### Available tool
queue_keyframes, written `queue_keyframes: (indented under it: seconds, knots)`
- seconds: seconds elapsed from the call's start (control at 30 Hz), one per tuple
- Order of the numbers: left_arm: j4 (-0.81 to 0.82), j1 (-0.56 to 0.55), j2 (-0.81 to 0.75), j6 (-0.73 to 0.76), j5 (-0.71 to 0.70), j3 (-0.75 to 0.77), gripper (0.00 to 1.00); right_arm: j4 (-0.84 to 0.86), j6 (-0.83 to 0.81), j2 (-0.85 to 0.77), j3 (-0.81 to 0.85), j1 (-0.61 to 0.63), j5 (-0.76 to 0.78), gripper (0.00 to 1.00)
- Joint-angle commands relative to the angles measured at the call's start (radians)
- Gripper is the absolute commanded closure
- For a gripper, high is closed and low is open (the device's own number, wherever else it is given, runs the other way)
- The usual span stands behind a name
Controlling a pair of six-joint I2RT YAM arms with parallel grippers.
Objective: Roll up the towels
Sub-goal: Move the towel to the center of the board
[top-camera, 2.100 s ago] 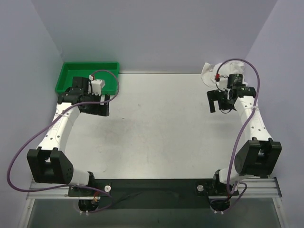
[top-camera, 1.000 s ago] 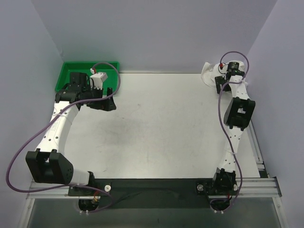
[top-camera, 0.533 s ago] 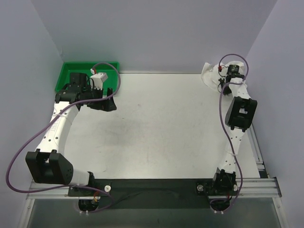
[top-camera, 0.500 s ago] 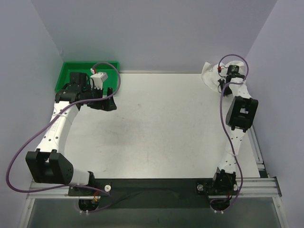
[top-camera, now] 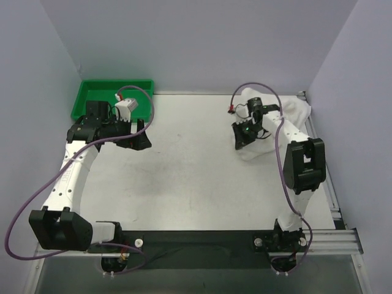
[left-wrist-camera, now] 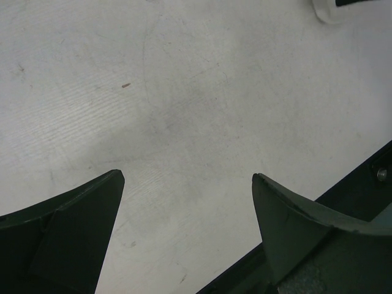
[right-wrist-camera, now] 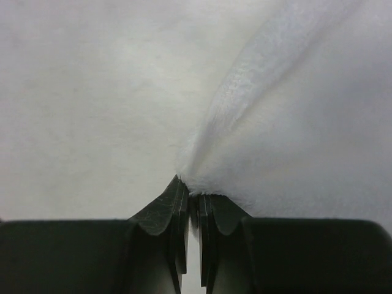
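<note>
A white terry towel (top-camera: pixel 288 116) lies bunched at the back right of the table, stretching from the right edge toward the middle. My right gripper (top-camera: pixel 242 136) is shut on an edge of the towel (right-wrist-camera: pixel 288 128), the cloth pinched between its fingertips (right-wrist-camera: pixel 177 199) and pulled taut. My left gripper (top-camera: pixel 139 131) hovers open over bare table at the left, next to the green tray; its two fingers (left-wrist-camera: pixel 73 226) stand wide apart with nothing between them.
A green plastic tray (top-camera: pixel 92 95) sits at the back left corner, behind the left wrist. The table's black front rail (left-wrist-camera: pixel 361 184) shows in the left wrist view. Walls close in the left, back and right sides.
My right gripper closed on the towel in the far right corner and has dragged it leftward and nearer, onto the table. The left arm shifted slightly nearer.
</note>
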Motion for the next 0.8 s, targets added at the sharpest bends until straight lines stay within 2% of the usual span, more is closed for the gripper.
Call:
queue_keyframes:
  seconds: [0.0, 0.07, 0.13, 0.17, 0.2, 0.27, 0.3, 0.33, 0.4, 0.47, 0.5, 0.6, 0.77]
  knots:
    - [0.03, 0.026, -0.022, -0.009, 0.078, -0.02, 0.03, -0.066, 0.172, -0.098, -0.106, 0.089, -0.261, 1.0]
    - [0.042, 0.065, -0.021, -0.033, 0.147, -0.033, 0.03, -0.002, 0.231, -0.143, -0.133, 0.187, -0.298, 1.0]
    - [0.071, 0.158, -0.012, -0.053, 0.239, -0.042, 0.03, 0.024, 0.265, -0.167, -0.127, 0.268, -0.306, 0.99]
    - [0.085, 0.186, -0.007, -0.082, 0.268, -0.053, 0.03, 0.025, 0.267, -0.183, -0.112, 0.343, -0.296, 0.92]
    - [0.108, 0.209, 0.007, -0.093, 0.298, -0.057, 0.03, 0.023, 0.273, -0.191, -0.096, 0.365, -0.286, 0.75]
    - [0.122, 0.235, 0.031, -0.099, 0.368, -0.059, 0.03, 0.023, 0.311, -0.207, -0.056, 0.338, -0.309, 0.59]
    - [0.123, 0.232, 0.039, -0.093, 0.379, -0.06, 0.03, 0.022, 0.314, -0.215, -0.046, 0.304, -0.324, 0.44]
    - [0.128, 0.226, 0.045, -0.087, 0.393, -0.063, 0.03, 0.021, 0.316, -0.224, -0.035, 0.272, -0.332, 0.43]
    - [0.165, 0.184, 0.065, -0.084, 0.373, -0.079, 0.03, 0.02, 0.31, -0.255, -0.033, 0.161, -0.299, 0.29]
    - [0.198, 0.139, 0.102, -0.079, 0.333, -0.08, 0.03, 0.005, 0.274, -0.272, -0.038, 0.087, -0.195, 0.28]
    - [0.205, 0.078, 0.118, -0.073, 0.268, -0.068, 0.03, 0.003, 0.262, -0.275, -0.042, 0.018, -0.158, 0.28]
    - [0.218, -0.074, 0.203, -0.064, 0.206, -0.034, 0.03, -0.005, 0.221, -0.226, -0.018, -0.119, -0.046, 0.28]
    - [0.246, -0.162, 0.353, -0.069, 0.189, 0.067, 0.03, -0.015, 0.256, -0.047, 0.111, -0.242, 0.01, 0.28]
